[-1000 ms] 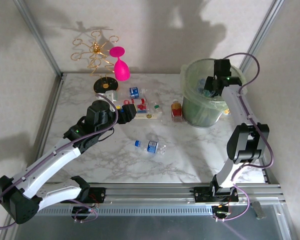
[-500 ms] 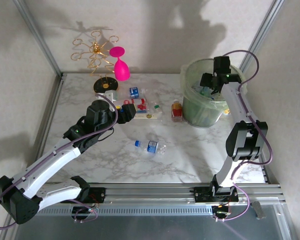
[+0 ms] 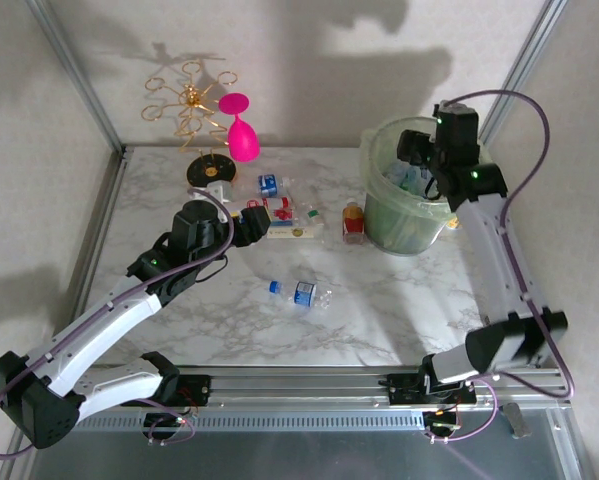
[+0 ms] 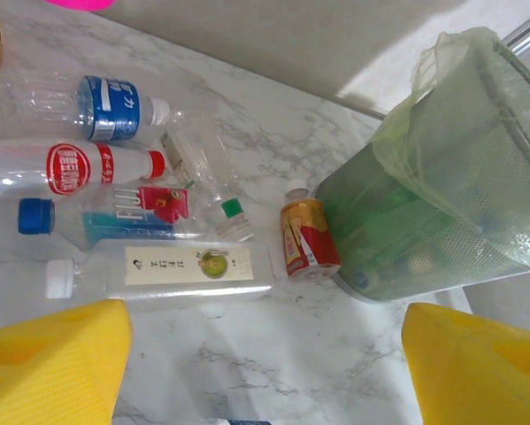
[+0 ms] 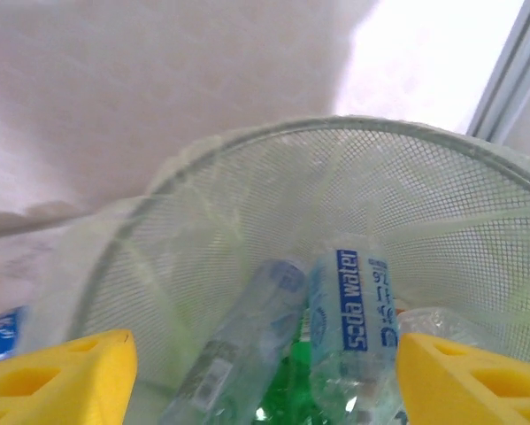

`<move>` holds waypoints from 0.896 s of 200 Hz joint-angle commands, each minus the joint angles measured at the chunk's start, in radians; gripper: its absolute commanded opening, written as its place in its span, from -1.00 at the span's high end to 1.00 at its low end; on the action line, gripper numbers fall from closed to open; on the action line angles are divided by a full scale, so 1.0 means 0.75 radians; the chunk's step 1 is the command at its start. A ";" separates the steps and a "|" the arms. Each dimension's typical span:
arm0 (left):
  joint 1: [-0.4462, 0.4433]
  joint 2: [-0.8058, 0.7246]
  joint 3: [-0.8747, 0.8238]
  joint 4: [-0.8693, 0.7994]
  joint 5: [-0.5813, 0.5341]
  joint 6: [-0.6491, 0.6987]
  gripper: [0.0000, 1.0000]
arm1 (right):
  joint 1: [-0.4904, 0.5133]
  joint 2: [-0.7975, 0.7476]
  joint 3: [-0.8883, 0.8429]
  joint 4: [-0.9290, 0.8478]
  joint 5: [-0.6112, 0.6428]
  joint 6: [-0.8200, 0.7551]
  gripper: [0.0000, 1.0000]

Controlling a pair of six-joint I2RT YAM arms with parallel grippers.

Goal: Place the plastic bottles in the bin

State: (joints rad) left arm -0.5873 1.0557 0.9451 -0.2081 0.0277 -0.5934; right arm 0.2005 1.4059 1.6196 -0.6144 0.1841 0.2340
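Top view: my right gripper (image 3: pixel 413 150) above bin (image 3: pixel 404 228); left gripper (image 3: pixel 256 222) over plastic bottles (image 3: pixel 295 230) on table.
Left wrist: jaws apart, empty. Step, I judge: pick-up. Next, lower onto white-capped bottle (image 4: pixel 158 270), close.
Right wrist: jaws apart, empty; soda water bottle (image 5: pixel 353 323) inside bin.

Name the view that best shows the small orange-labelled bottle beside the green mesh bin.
Left wrist: the small orange-labelled bottle appears large, white cap and label clear, beside the green mesh bin. Top external gives it tiny; right wrist looks into the bin.
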 commanded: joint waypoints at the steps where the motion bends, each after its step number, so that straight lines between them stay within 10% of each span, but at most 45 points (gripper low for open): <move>1: 0.012 0.003 -0.023 -0.033 0.014 -0.136 -0.61 | 0.013 -0.136 -0.114 0.094 -0.135 0.076 -0.47; 104: -0.033 0.073 -0.283 -0.147 0.044 -1.046 -0.58 | 0.134 -0.473 -0.359 0.086 -0.289 0.130 -0.39; 179: -0.132 0.296 -0.305 -0.075 0.081 -1.261 -0.52 | 0.134 -0.604 -0.422 0.032 -0.335 0.134 -0.38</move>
State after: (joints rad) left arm -0.6575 1.2243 0.6846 -0.2550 0.0998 -1.3819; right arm 0.2935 0.9852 1.3186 -0.5751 -0.0376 0.3264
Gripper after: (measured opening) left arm 0.777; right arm 0.691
